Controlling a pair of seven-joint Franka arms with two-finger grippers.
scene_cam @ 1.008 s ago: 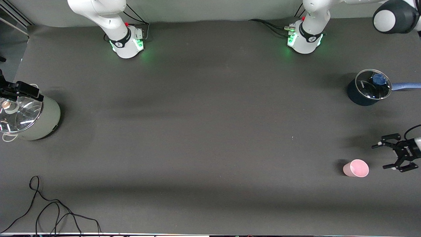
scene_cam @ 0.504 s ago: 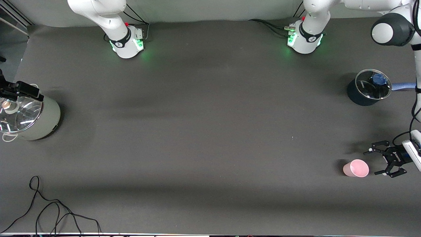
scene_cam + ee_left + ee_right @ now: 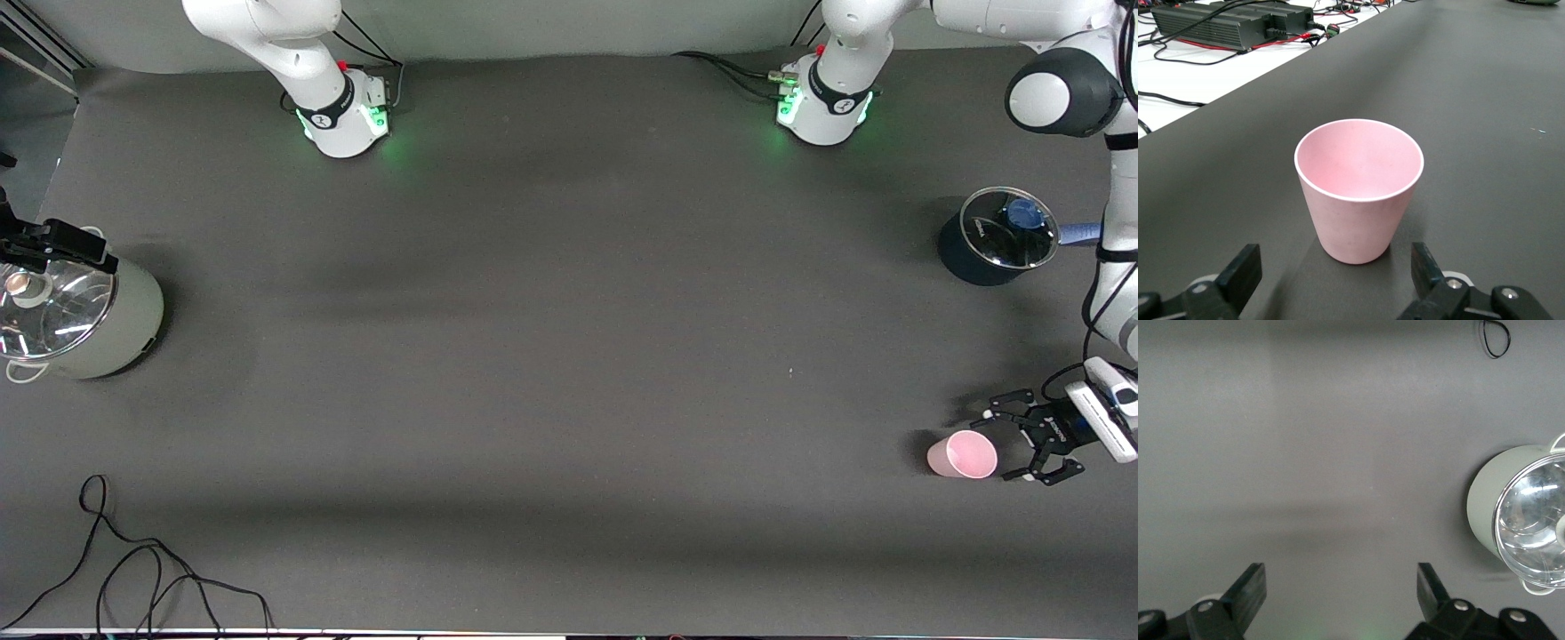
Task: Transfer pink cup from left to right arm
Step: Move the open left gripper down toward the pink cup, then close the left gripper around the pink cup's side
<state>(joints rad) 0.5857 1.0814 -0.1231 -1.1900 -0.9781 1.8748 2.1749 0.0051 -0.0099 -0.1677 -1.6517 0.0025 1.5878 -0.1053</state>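
Observation:
The pink cup [image 3: 963, 454] stands upright on the dark table, toward the left arm's end and near the front camera. My left gripper [image 3: 998, 444] is low beside the cup and open, with the fingers pointing at it. In the left wrist view the cup [image 3: 1358, 190] stands just ahead of the open left gripper [image 3: 1333, 285], outside the gap and not touched. My right gripper [image 3: 1338, 593] is open and empty, high over the right arm's end of the table. A black part of it [image 3: 62, 242] shows above the grey pot.
A grey pot with a glass lid [image 3: 133, 320] stands at the right arm's end; it also shows in the right wrist view [image 3: 1485, 500]. A dark blue saucepan with a glass lid [image 3: 969, 258] stands farther from the camera than the cup. A black cable [image 3: 133, 569] lies near the front edge.
My left gripper has moved in toward the pink cup, staying open. The cup and the right arm have not moved.

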